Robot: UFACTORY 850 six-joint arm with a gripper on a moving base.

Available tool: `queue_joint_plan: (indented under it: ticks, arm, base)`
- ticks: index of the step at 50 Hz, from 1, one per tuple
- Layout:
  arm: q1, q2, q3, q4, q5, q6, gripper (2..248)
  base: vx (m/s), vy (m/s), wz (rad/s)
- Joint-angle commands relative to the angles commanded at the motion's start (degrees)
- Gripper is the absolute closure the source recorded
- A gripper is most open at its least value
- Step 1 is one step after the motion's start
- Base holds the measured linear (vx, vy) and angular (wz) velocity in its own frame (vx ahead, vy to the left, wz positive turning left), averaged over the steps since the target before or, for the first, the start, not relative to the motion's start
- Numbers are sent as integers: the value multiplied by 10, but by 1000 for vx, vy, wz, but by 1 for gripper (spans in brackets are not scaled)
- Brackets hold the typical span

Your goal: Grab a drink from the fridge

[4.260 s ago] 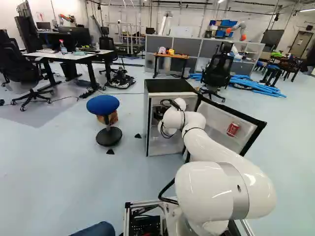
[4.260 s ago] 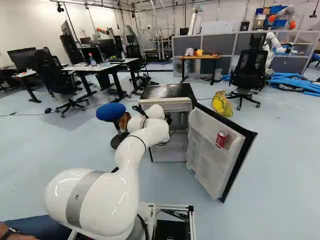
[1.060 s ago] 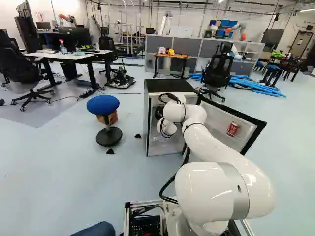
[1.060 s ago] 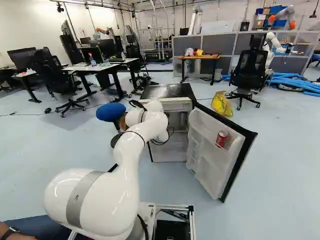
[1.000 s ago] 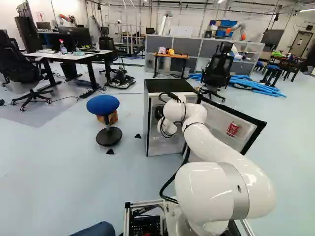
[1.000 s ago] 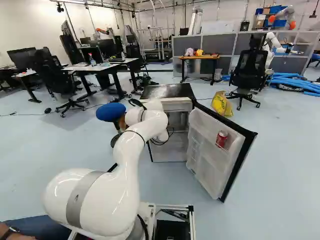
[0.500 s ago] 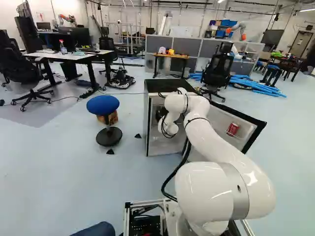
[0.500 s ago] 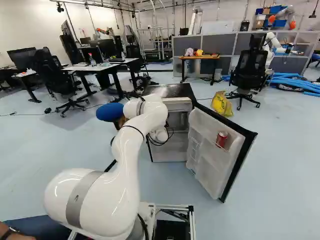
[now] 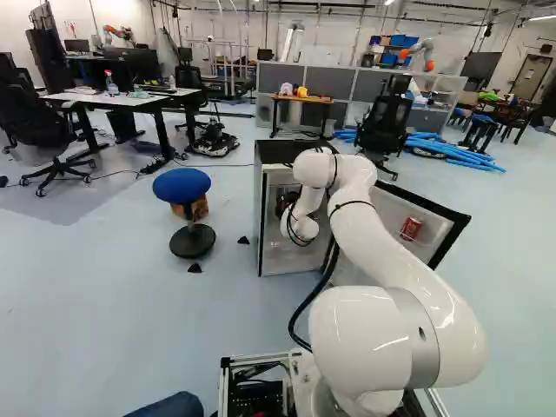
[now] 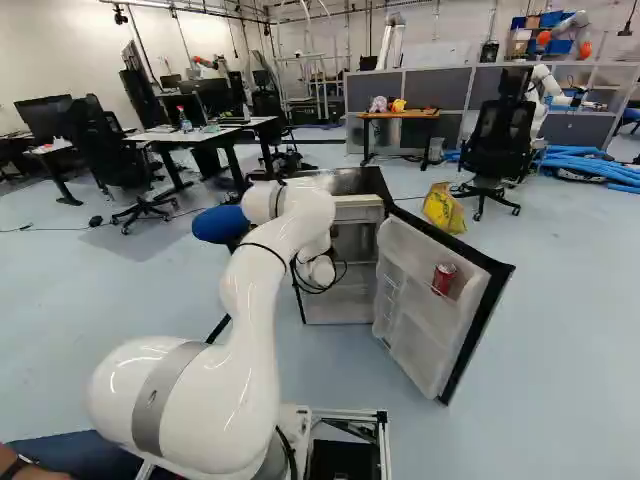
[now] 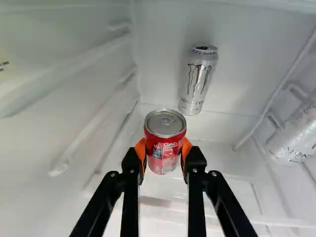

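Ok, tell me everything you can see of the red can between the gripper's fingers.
The red can looks like metal, with a silvery lid, a ring pull and pale print on its side; it appears unopened. It is roughly upright inside the fridge, nearer than the tall silver can. The gripper holds it from both sides with orange pads. Whether it touches the shelf is unclear.

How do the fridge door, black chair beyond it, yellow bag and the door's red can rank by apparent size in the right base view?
1. Fridge door, clearly largest
2. Black chair
3. Yellow bag
4. Red can, smallest though nearer than the bag
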Motion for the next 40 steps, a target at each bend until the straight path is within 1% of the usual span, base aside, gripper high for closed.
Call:
queue_joint_plan:
  ticks: [9, 40]
  arm:
    - [-1, 28, 43, 0, 0, 0, 157]
    - [-7, 146, 201, 0, 0, 0, 157]
  base:
    - [0, 0, 0]
    - [0, 0, 0]
